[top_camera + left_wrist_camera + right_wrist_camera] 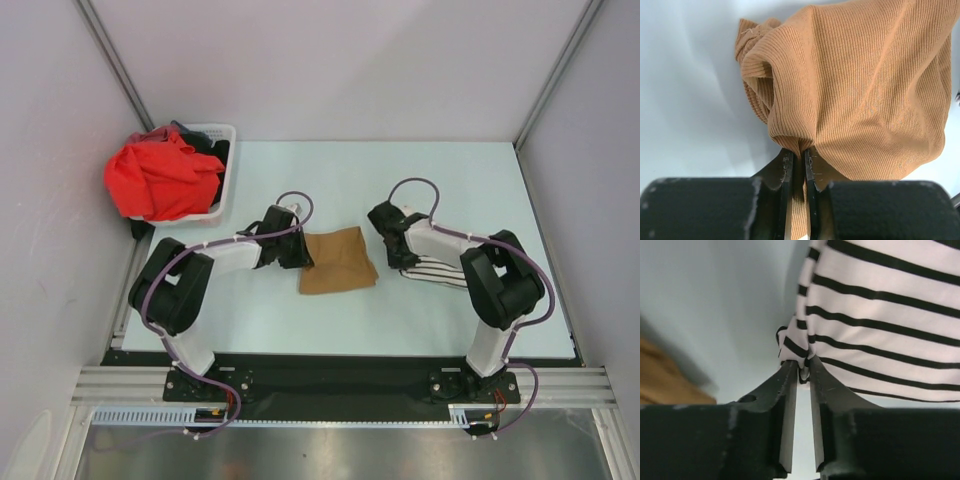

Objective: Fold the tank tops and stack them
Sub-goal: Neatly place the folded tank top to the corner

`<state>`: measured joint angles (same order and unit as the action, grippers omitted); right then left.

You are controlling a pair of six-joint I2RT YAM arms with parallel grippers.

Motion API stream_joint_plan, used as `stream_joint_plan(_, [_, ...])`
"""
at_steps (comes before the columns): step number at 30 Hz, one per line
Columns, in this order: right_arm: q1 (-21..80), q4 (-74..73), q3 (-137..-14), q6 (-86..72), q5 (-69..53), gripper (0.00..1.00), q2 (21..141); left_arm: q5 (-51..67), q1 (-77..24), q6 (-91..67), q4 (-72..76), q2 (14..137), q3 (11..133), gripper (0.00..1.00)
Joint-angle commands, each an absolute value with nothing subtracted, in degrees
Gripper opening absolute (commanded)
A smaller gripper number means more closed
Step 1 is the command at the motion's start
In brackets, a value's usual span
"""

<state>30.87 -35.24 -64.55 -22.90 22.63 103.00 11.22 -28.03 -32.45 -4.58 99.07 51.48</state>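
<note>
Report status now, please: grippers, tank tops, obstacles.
Left gripper shut on tan top. Right gripper opening at striped top. Basket far left, not in the way.

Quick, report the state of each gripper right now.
Left gripper: jaws closed on the tan tank top.
Right gripper: jaws opening at the striped tank top.

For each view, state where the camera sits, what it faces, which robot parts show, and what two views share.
Top external: above and behind, looking down on the table; left arm, right arm show.
Left wrist: on that arm, looking along left fingers pinching the tan top.
Right wrist: likewise, right fingers opening at the striped top.
Shared: top and left wrist show the tan top.
</note>
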Motion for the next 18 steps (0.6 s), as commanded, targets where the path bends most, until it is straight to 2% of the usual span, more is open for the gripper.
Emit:
stream_joint_plan(1, [35.23, -38.66, -64.33, -26.19, 20.82, 0.24, 101.43, 11.34, -26.98, -29.01, -7.82, 96.07, 50.19, 0.0])
stream_joint_plan(2, [35.77, -38.93, -64.68, -26.37, 21.7, 0.33, 100.9, 11.25, -26.9, -28.83, -8.0, 95.8, 50.01, 0.0])
stream_joint_plan(4, [36.04, -38.93, -66.09, -26.11, 21.54, 0.43, 99.15, 10.81, -26.54, -28.57, -8.35, 95.71, 49.92, 0.0])
stream_joint_plan(11, [36.04, -40.17, -74.35, -24.44, 18.55, 0.49, 99.05, 10.64, -26.1, -28.13, -9.58, 96.41, 51.06, 0.0])
stream_joint_plan(14, [35.95, -36.75, -74.97, -22.94, 13.29, 0.58, 99.23, 10.46, -25.67, -27.77, -10.19, 97.12, 51.68, 0.0])
stream_joint_plan(18, [34.37, -30.16, -74.27, -21.71, 2.49, 0.62, 101.59, 10.02, -25.23, -27.86, -9.76, 97.12, 51.42, 0.0])
